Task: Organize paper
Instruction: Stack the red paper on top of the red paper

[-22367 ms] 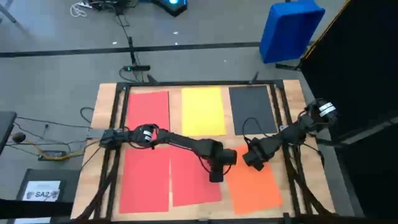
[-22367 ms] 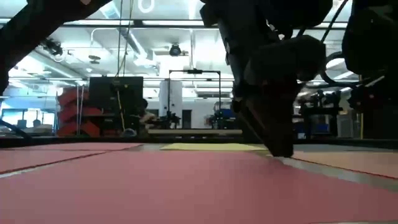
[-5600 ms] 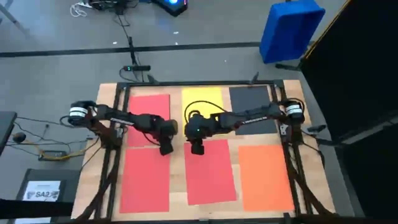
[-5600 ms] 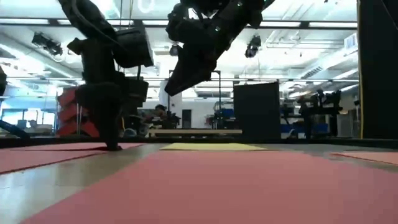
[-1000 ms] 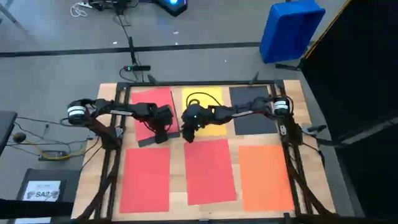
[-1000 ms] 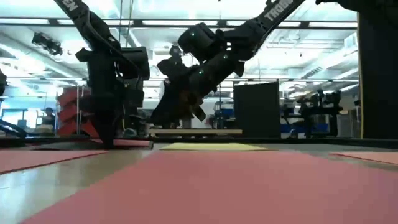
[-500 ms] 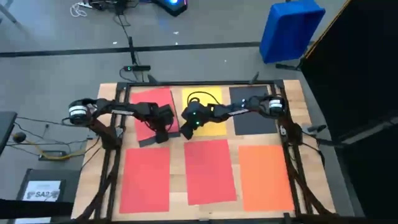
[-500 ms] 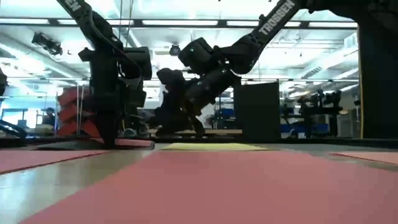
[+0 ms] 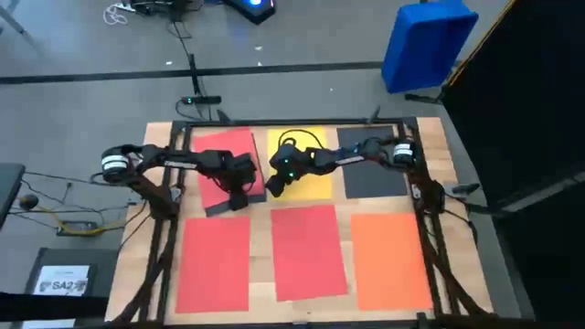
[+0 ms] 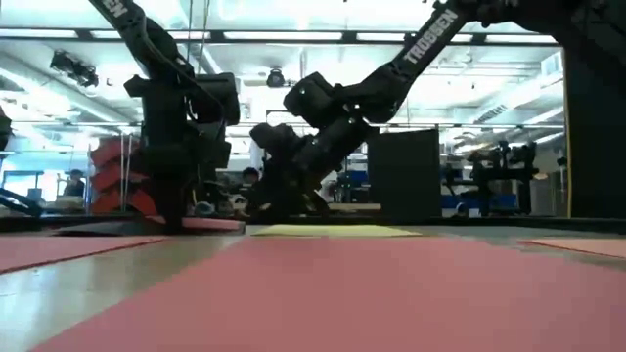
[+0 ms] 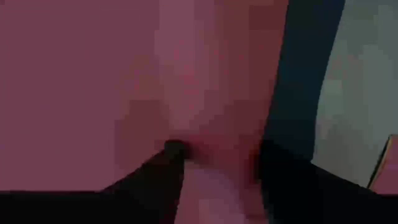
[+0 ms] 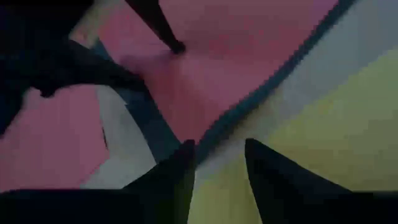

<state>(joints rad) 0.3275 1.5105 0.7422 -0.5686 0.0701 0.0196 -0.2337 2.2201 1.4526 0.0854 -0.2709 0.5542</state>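
Note:
A red sheet [image 9: 219, 160] lies askew at the table's far left on top of a dark sheet, whose near edge [image 9: 219, 206] sticks out from under it. Beside it lie a yellow sheet [image 9: 315, 187] and a black sheet [image 9: 375, 178]. Along the near side lie two red sheets [image 9: 215, 265] [image 9: 309, 251] and an orange one [image 9: 391, 260]. My left gripper [image 9: 239, 194] stands open, pointing down on the askew red sheet. My right gripper [image 9: 273, 187] is open and slants down low over that sheet's right edge, next to the yellow sheet [image 12: 323, 130]. My left gripper sets both open fingertips [image 11: 175, 148] on the top face of the askew red sheet [image 11: 205, 124], near its near right corner, coming from above. The sheet lies flat under them on the dark sheet. Whether my right gripper [image 12: 219, 149] touches the paper I cannot tell.
A dark frame runs round the table [image 9: 169, 228]. On the floor beyond the far right corner stands a blue bin [image 9: 428, 41], and a dark box with a white label [image 9: 64, 279] sits left of the table. Cables lie on the floor at the far side.
My right gripper has gone a little toward the far edge, closer to the askew red sheet's right edge, rolling about its own line as it went. The far-left red sheet now lies askew on a dark sheet, and the near middle red sheet and the orange one have shifted to the right.

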